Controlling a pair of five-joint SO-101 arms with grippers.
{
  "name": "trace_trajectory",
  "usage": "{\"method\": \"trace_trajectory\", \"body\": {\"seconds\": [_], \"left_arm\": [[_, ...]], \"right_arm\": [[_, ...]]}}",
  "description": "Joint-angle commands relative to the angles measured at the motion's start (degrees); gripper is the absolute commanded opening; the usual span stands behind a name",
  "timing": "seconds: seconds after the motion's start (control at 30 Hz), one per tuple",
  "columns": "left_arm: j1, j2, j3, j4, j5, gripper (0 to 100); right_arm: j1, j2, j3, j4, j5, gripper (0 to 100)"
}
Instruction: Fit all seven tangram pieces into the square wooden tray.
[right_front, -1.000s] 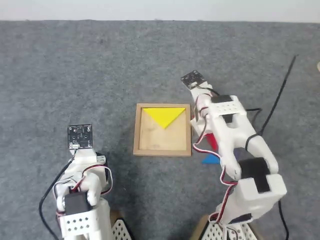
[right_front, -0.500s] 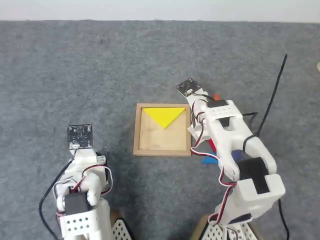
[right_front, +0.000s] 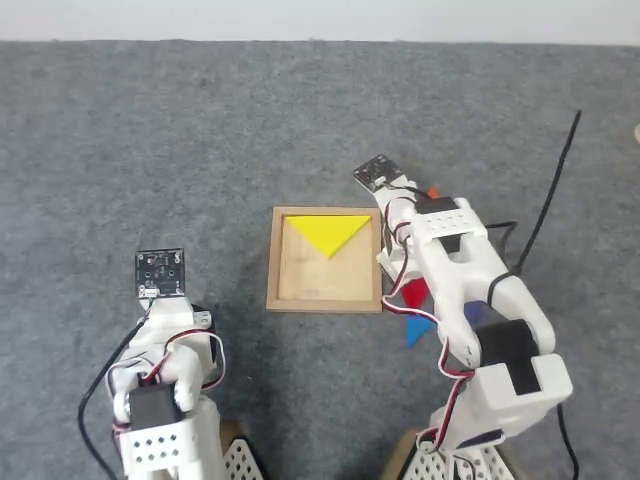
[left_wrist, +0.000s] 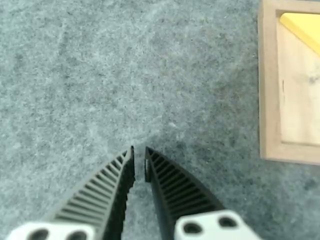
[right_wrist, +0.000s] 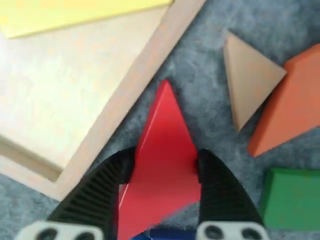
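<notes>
The square wooden tray (right_front: 325, 300) lies mid-table with a yellow triangle (right_front: 327, 232) in its far part. Just right of the tray, my right gripper (right_wrist: 165, 157) is shut on a red triangle (right_wrist: 165, 187), one finger on each long side. The triangle's tip lies beside the tray rim (right_wrist: 145, 85). In the high view the red triangle (right_front: 415, 292) peeks from under the right arm, with a blue piece (right_front: 418, 328) just in front of it. My left gripper (left_wrist: 139, 150) is shut and holds nothing, over bare carpet left of the tray (left_wrist: 266, 100).
A tan triangle (right_wrist: 247, 75), an orange piece (right_wrist: 290, 95) and a green piece (right_wrist: 292, 192) lie on the carpet right of the red one. A black cable (right_front: 545, 215) runs from the right arm toward the back. Grey carpet spreads wide behind and left of the tray.
The right arm's wrist has swung a little toward the tray and lowered over the pieces. The blue piece has shifted slightly toward the front. The left arm has stayed still.
</notes>
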Motion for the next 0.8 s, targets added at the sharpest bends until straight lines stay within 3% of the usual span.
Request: {"method": "trace_trajectory", "body": {"seconds": [0.0, 0.27, 0.53, 0.63, 0.77], "left_arm": [[0.35, -1.05, -0.31, 0.18, -0.26, 4], [0.35, -1.05, -0.31, 0.18, -0.26, 4], [0.35, -1.05, -0.31, 0.18, -0.26, 4], [0.35, -1.05, -0.31, 0.18, -0.26, 4], [0.35, -1.05, -0.31, 0.18, -0.26, 4]], "right_arm": [[-0.13, -2.24, 0.18, 1.89, -3.08, 6.9], [4.7, -13.58, 0.18, 9.63, -5.71, 8.7], [6.37, -12.18, 5.1, 8.57, -9.41, 30.0], [6.64, -8.48, 5.45, 7.52, -9.23, 25.8], [6.29, -4.35, 4.04, 6.55, -9.67, 6.3]]}}
